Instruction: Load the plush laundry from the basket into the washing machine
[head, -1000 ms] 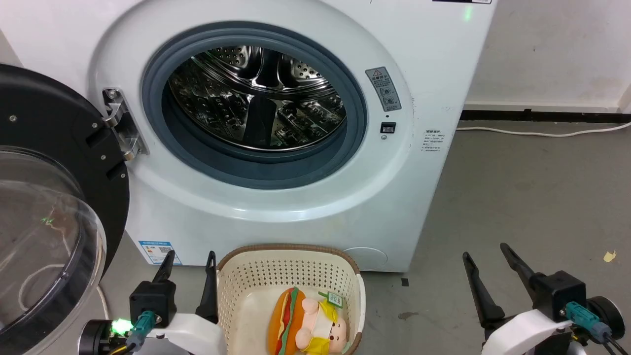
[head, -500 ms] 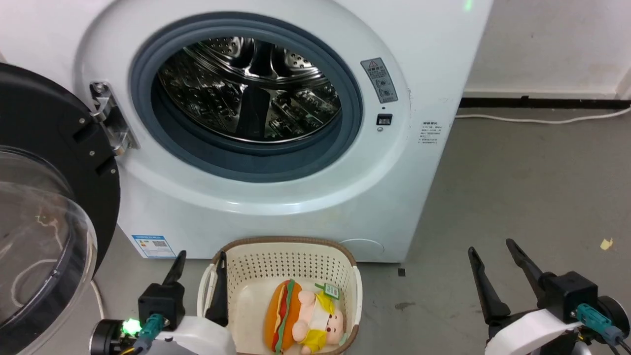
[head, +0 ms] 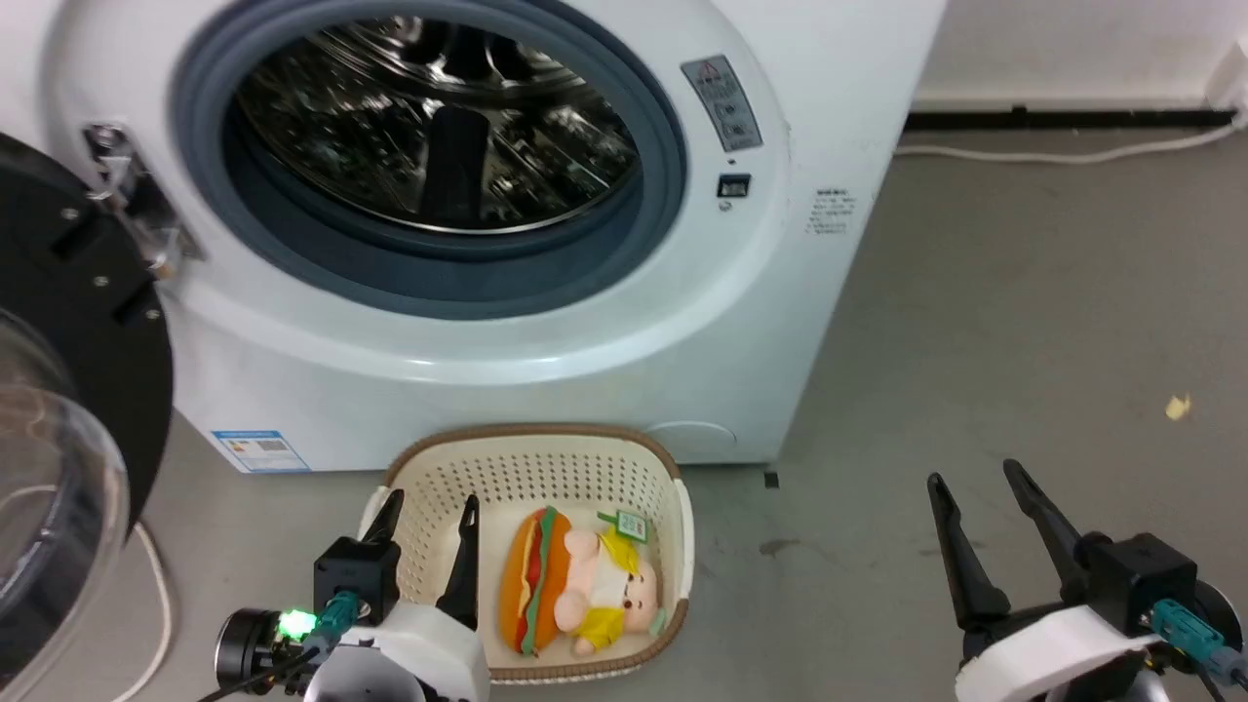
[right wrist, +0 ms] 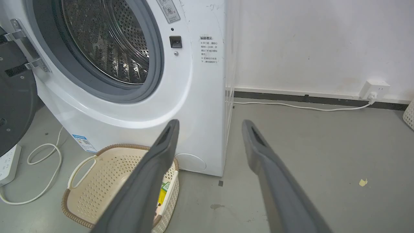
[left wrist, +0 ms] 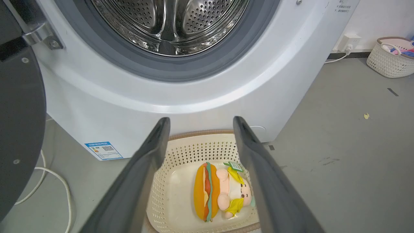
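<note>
Nearest, the left gripper (head: 433, 497) hangs over the near left of the basket (head: 526, 431), fingers spread wide and holding nothing. In the left wrist view they frame the toy (left wrist: 220, 191), so this looks like lining up for a pick. The right gripper (head: 975, 474) has its fingers spread too, also empty. It sits over bare grey floor (head: 975, 322), well right of the basket and seemingly parked out of the way.

The toy lies on its side on the basket's smooth bottom, toward the right. Its soft orange burger half with green and red stripes is on the left, the pink-faced doll in yellow and white on the right, and a green paper tag (head: 630, 526) sits at the far end. Being plush, it should squash under a pinch.

The basket is oval cream plastic with perforated walls and a brown woven-look rim. It stands on the floor just in front of the washer (head: 487, 380), which keeps the lift to the port short.

Beyond, the glossy white front curves round a grey rubber gasket (head: 663, 166) and a shiny, holed steel drum (head: 429, 127). The black-framed clear door (head: 68, 322) is swung open at left, leaving the port free.
</note>
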`<state>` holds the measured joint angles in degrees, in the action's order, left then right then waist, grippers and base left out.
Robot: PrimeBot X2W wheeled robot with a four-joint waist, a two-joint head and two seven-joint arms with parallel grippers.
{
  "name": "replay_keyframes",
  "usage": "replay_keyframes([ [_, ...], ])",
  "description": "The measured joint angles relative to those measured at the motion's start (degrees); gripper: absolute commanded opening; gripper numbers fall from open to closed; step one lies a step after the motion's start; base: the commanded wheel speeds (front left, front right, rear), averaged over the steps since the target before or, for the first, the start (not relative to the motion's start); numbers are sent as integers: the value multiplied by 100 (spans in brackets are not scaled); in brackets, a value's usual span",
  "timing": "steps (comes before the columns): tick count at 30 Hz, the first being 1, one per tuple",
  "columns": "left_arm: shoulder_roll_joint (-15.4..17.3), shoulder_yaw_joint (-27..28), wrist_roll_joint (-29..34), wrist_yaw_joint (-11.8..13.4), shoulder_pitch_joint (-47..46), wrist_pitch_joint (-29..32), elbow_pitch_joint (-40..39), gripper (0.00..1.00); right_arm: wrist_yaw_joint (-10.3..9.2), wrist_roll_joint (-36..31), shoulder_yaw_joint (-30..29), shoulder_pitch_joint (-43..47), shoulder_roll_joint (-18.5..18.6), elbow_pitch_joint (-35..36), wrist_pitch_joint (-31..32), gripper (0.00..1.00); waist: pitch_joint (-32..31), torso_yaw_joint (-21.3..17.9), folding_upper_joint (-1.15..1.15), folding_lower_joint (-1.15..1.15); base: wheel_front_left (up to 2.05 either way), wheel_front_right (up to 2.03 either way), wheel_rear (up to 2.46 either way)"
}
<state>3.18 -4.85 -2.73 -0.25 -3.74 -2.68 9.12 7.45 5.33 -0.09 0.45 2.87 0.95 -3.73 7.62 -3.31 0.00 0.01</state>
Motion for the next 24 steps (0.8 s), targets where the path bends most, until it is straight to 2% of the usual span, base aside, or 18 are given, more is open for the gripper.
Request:
replay_keyframes([
  [13,208,-174,-111,-96,-524,114,868,100,0,296,130,-208,0,62,-149,100,591,-377,0,0,0,0,0],
  [24,541,-238,-325,-130,-1088,378,1705,100,0,662,249,-356,0,145,-291,100,1173,-770,0,0,0,0,0],
])
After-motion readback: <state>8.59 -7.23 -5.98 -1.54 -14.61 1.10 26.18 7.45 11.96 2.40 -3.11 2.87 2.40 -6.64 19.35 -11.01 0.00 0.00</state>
